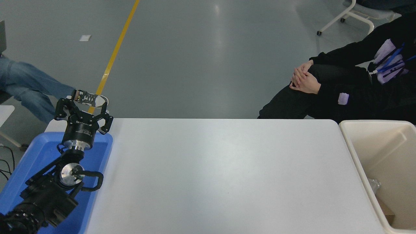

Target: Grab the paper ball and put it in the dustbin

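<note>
Now, nearest to us at the lower left, our left arm sits parked over the blue tray [39, 152], its end effector [83, 109] with fingers spread and nothing between them. Our right arm and its end effector are out of view altogether, so we cannot tell how that one is set. Across the middle runs the white tabletop [214, 169]. At the right edge stands the bin [357, 156], cream-walled and deep; low in its near corner we glimpse some clear wrapping and a brownish scrap, too cut off to name. The paper ball shows nowhere, neither on the tabletop nor clearly inside the bin. Our call: we are at the drop-off step, and the ball is either off-frame or down in the bin's hidden part. Next we would want the right arm back in sight to confirm it. Beyond the far edge, a person [344, 87] sits with hands clasped.
</note>
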`<state>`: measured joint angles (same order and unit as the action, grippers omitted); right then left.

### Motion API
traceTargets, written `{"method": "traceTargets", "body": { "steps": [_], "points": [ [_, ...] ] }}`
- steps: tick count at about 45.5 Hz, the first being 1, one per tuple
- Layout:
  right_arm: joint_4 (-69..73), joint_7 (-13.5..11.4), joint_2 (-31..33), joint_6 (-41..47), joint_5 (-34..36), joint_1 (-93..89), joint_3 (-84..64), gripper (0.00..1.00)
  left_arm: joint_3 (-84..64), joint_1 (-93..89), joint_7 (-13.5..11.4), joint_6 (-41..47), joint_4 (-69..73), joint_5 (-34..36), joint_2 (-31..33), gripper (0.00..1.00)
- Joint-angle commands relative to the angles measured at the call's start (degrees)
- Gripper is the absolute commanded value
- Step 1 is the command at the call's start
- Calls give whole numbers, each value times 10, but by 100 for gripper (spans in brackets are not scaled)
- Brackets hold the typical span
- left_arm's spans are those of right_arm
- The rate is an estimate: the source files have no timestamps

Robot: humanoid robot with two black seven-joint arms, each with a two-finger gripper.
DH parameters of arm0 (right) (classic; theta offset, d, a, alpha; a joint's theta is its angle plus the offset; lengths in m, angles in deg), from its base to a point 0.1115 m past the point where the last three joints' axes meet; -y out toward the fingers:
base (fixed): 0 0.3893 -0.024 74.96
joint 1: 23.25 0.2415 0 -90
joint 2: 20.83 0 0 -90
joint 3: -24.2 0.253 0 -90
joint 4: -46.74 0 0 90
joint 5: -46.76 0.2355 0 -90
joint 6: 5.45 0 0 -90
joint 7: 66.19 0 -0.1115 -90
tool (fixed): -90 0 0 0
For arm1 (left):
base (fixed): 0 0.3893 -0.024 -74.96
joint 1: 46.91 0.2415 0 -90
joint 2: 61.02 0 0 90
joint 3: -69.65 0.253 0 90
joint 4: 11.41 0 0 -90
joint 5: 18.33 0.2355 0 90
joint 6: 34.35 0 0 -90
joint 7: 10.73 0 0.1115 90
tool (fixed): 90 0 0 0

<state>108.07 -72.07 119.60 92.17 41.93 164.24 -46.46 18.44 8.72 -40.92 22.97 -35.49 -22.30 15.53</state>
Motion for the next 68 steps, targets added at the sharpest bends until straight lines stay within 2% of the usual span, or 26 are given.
{"method": "traceTargets", "body": {
  "steps": [1,12,29,54,55,57,59,64,68],
  "points": [
    [-183,0,-38,-34,3,-256,162,0,1,0,0,0,0,0,0,99],
    [-331,0,-99,-34,4,-414,257,0,0,0,0,0,0,0,0,99],
    [-534,0,-225,-35,5,-547,268,0,0,0,0,-1,0,0,0,99],
    [-550,-1,-235,-53,5,-559,270,0,0,0,0,-1,0,-1,0,99],
    [-549,0,-235,-53,5,-560,269,7,0,0,0,0,0,0,0,99],
    [-549,0,-235,-57,4,-558,265,35,0,0,0,0,0,0,0,99],
    [-549,0,-235,-63,4,-557,264,46,0,0,0,0,0,0,0,99],
    [-543,0,-237,-79,4,-559,264,55,0,0,0,-1,0,0,0,99],
    [-540,0,-236,-80,5,-555,270,56,0,0,0,0,0,0,0,99]
  ]
}}
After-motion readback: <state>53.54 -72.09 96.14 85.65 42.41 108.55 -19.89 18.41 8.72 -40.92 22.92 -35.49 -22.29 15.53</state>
